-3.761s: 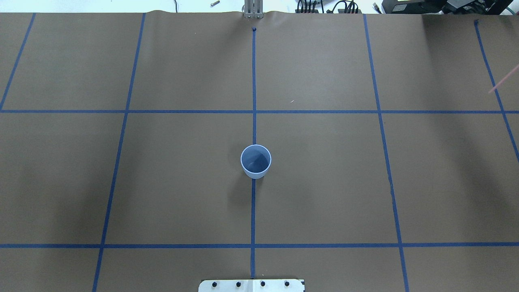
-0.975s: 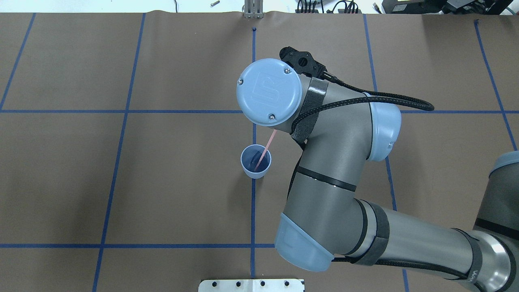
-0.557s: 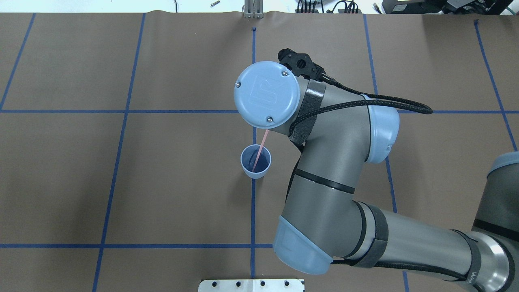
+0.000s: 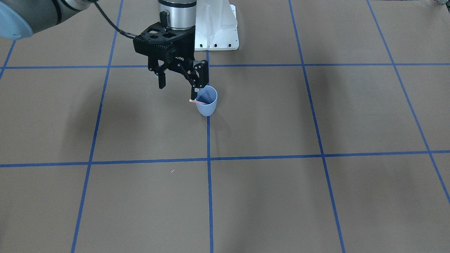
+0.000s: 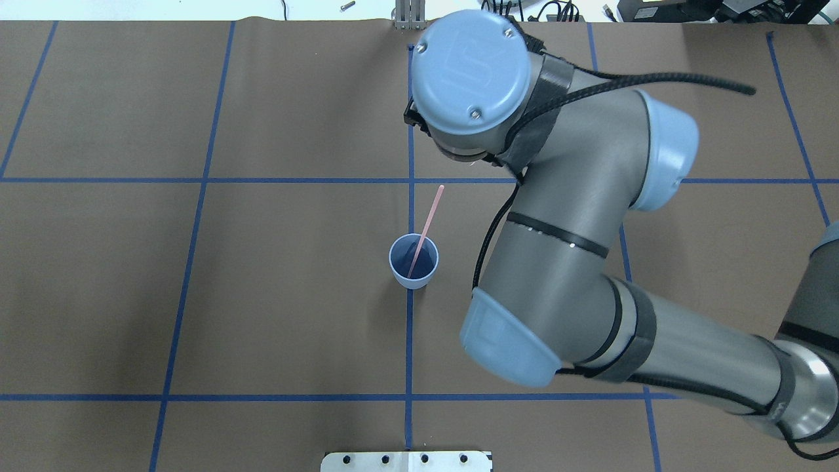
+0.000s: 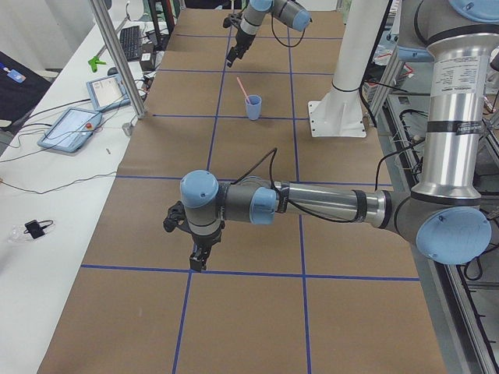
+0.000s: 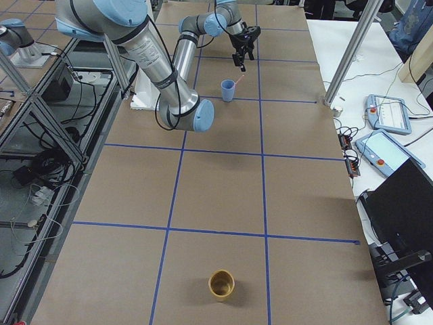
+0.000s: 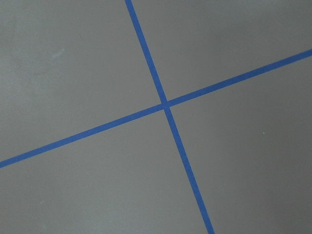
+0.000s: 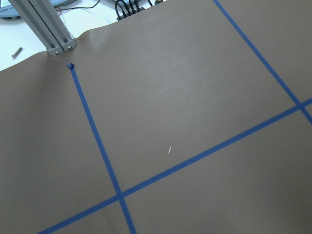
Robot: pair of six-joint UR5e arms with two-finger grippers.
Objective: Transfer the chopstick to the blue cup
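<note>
**Brown-papered table, chopstick resting in the blue cup**

Brown paper covers the table point(image 5: 295, 314), and blue tape point(image 5: 196, 262) divides it into large squares. The blue cup point(image 5: 413, 283) stands upright on the centre line, near the middle of the table. The chopstick point(image 5: 427, 219) stands slanted in it. Its lower end is down inside the cup, and its upper part leans on the rim on the side away from the robot and pokes out past it.

The right arm point(image 5: 557, 262) comes in from the lower right of the overhead view. Its forearm runs toward the middle of the table and bends at an elbow just right of the cup. From there it turns away from the robot, so the round blue-grey wrist cap point(image 5: 472, 72) faces up over the far centre line.

The right gripper point(image 4: 178, 92) hangs below the wrist and points down. Its two black fingers are spread apart with nothing between them. In the front-facing view one fingertip lines up with the cup's rim, but the side views show the gripper raised above the cup and clear of it.

The left arm point(image 6: 312, 204) stretches, raised, across the table's left end. The left gripper point(image 6: 199, 263) points down above a tape crossing. I cannot tell whether its fingers are apart or together.

A yellow-brown cup point(image 7: 221, 284) stands well apart, near the table's right end.
</note>
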